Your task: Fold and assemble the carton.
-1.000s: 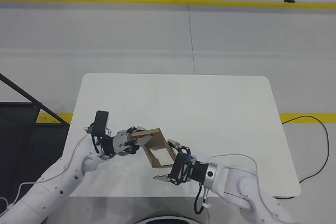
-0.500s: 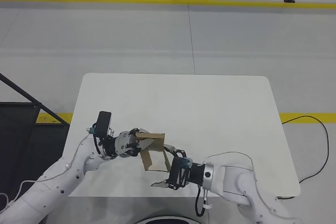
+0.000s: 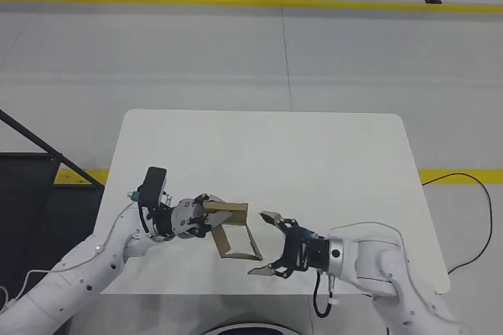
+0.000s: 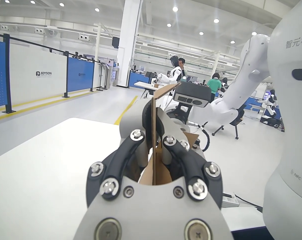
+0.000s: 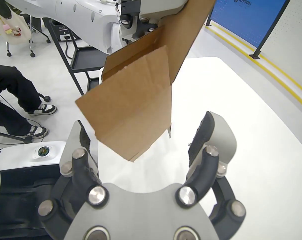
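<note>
Nearest the robot, the right gripper (image 3: 259, 244) stands with its jaws spread wide and holding nothing. It has drawn back to the right since half a second ago, when it sat against the carton's near edge. Just beyond it, over the near left part of the white table (image 3: 318, 159), the brown carton (image 3: 226, 213) still shows as an open four-sided sleeve. The left gripper (image 3: 204, 216) keeps its fingers clamped on the carton's upper panel.
</note>
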Available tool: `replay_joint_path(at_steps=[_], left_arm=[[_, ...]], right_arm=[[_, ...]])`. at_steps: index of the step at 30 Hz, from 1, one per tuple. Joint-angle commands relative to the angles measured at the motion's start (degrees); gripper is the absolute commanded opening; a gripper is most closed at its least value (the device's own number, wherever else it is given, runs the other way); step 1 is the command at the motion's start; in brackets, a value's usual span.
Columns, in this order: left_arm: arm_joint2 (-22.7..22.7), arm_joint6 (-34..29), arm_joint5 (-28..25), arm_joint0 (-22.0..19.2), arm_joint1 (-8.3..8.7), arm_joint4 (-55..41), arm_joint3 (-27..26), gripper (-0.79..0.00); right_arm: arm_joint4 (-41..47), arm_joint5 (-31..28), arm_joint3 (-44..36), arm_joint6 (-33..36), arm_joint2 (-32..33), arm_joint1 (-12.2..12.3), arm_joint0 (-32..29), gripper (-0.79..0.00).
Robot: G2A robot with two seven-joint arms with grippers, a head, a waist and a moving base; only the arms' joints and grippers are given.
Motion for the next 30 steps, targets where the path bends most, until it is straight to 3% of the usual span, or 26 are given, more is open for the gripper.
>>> replay_joint_path(at_steps=[1, 7, 12, 30], left_arm=[[1.2, 0.0, 0.0, -0.6, 0.3, -0.7, -0.3, -0.785], [6.4, 0.0, 0.0, -3.9, 1.09, -2.8, -0.8, -0.785], [9.7, 0.0, 0.0, -6.4, 1.27, -5.4, -0.8, -0.785], [14.7, 0.0, 0.0, -9.6, 0.79, -8.8, -0.2, -0.785]], right_arm=[[0.5, -2.1, 0.4, -0.4, 0.9, 0.3, -0.3, 0.0], [2.4, -6.2, 2.3, 1.0, 0.1, 0.4, 1.6, 0.0], [3.2, -6.2, 3.4, 2.3, -2.5, 0.0, 4.1, 0.0], [2.0, -4.3, 4.6, 0.3, -8.4, -1.3, 8.3, 0.0]])
